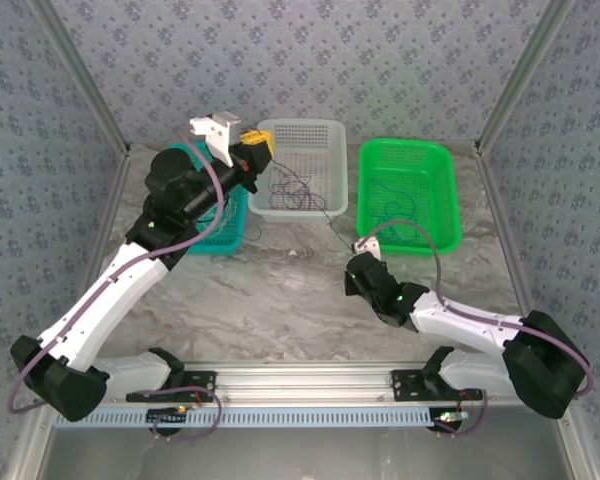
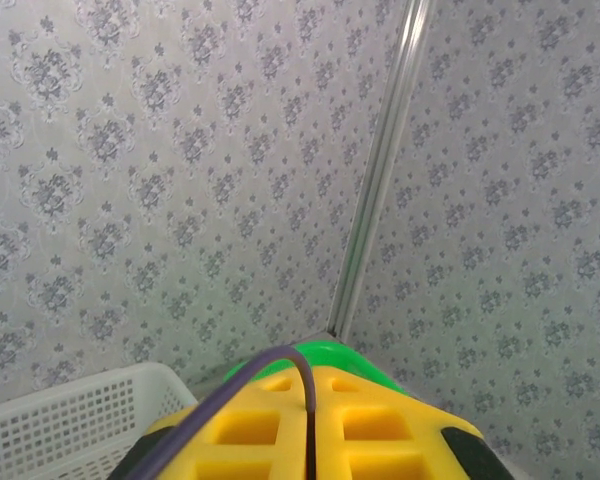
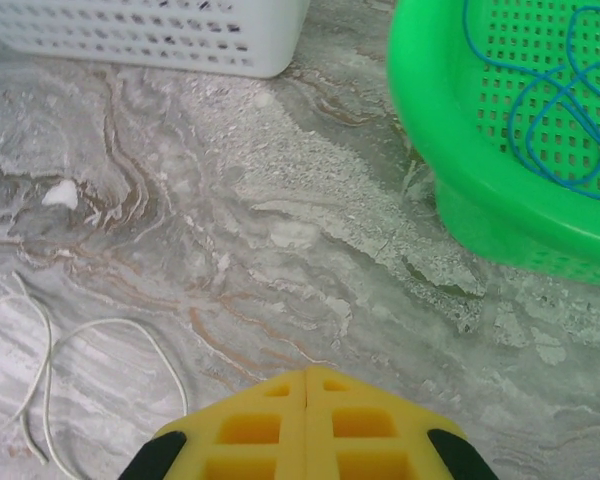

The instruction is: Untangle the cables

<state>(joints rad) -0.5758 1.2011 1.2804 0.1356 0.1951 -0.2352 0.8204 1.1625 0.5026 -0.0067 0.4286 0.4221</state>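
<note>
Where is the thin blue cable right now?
In the right wrist view, the blue cable lies looped inside the green basket at upper right, right of the white basket.

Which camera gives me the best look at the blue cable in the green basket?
Right wrist: the blue cable loops large and sharp against the green basket mesh. Top external has it small and faint.

Teal basket [image 1: 230, 235] mostly behind my left arm [image 1: 180, 200]. White cable [image 3: 110, 322] cut at frame bottom. Cables [image 1: 290, 190] in white basket [image 1: 300, 125] too thin to separate.
</note>
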